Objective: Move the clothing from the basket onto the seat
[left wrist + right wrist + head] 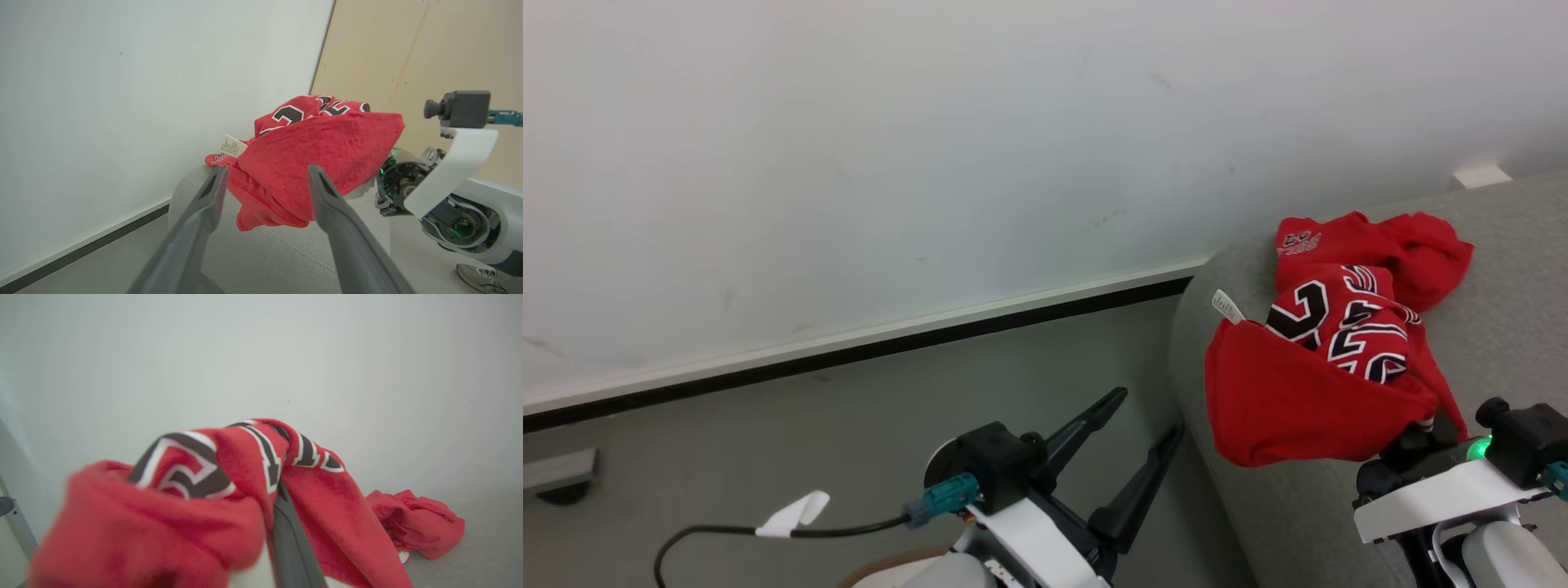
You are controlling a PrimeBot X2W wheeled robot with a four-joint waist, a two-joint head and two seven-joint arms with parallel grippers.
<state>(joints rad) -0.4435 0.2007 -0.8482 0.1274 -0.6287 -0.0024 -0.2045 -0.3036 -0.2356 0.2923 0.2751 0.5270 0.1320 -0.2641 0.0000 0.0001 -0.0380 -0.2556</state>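
One piece of clothing [1307,400] lies on the seat [1503,327] and another is held above it; the left gripper [1150,411] is released and the right gripper [1425,441] is clamped on fabric.

The held red piece is bunched in the air over the rounded end of the grey seat, with black-and-white numerals facing up and a white label [1227,306] standing out at its left edge. The left gripper's two dark fingers are spread wide and empty, just beside the seat's end and above the floor [849,425], pointing toward the held piece without touching it. The right gripper's fingers go under the lower right part of the held piece. In the right wrist view, fabric wraps over one dark finger [288,539] and gathers at its tip, pinched. A pale wall [931,163] stands behind.
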